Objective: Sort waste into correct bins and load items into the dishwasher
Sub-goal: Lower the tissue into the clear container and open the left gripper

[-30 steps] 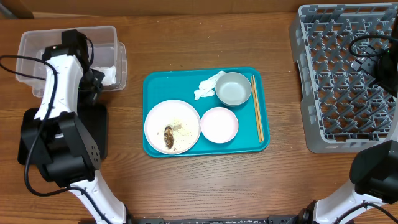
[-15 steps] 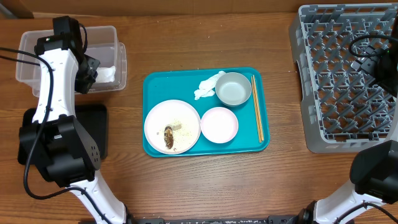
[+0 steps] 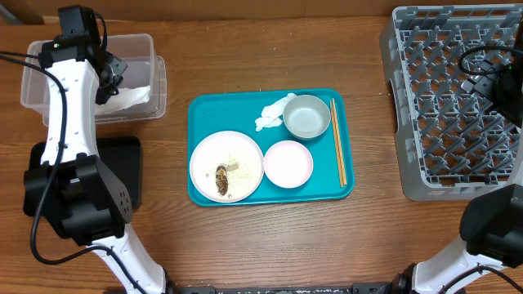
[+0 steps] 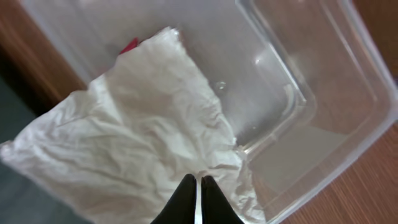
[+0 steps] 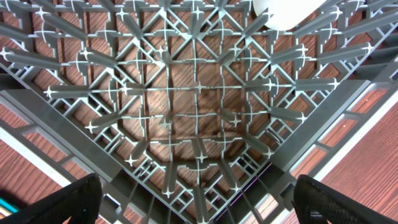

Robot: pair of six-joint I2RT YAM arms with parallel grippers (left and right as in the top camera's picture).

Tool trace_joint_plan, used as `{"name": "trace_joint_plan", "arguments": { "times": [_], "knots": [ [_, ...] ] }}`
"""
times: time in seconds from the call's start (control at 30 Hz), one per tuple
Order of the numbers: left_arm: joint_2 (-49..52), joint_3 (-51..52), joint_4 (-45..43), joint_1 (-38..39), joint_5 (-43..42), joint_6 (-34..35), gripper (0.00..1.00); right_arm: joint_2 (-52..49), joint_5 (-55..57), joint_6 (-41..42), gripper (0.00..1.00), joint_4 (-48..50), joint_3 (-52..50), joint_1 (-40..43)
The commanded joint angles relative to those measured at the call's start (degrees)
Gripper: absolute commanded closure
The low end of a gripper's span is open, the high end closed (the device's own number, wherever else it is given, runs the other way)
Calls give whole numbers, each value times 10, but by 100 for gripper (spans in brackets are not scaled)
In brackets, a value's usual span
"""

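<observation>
Left wrist view: the left gripper [image 4: 198,198] is closed, pinching a crumpled tissue [image 4: 130,124] over the clear tub [image 4: 298,93]. A red wrapper [image 4: 129,45] peeks out behind it. The right gripper [image 5: 198,186] hangs wide open above the dish rack [image 5: 186,106].

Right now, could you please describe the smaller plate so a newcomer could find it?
Look at the teal tray mid-table. The smaller plate sits at its front, below the grey-green bowl; unlike the large plate beside it, it is clean.
</observation>
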State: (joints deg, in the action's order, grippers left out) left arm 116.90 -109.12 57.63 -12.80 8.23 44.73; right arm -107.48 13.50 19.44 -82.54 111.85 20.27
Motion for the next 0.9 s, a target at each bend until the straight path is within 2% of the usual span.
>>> {"name": "trace_joint_plan", "arguments": {
  "times": [0.0,0.17,0.3,0.5,0.63,0.73,0.87],
  "knots": [
    [3,-13,-12,-3,-15,-27,91,6,1,1,0,2,0,0],
    [-5,-25,10,-3,-23,-74,96,6,1,1,0,2,0,0],
    [-57,-47,80,-4,-10,-9,96,6,1,1,0,2,0,0],
    [-143,-50,204,-4,76,118,96,6,1,1,0,2,0,0],
    [-150,-42,274,-3,70,149,96,6,1,1,0,2,0,0],
    [-144,28,265,2,24,159,96,6,1,1,0,2,0,0],
    [-128,115,186,4,-10,162,96,6,1,1,0,2,0,0]
  ]
}}
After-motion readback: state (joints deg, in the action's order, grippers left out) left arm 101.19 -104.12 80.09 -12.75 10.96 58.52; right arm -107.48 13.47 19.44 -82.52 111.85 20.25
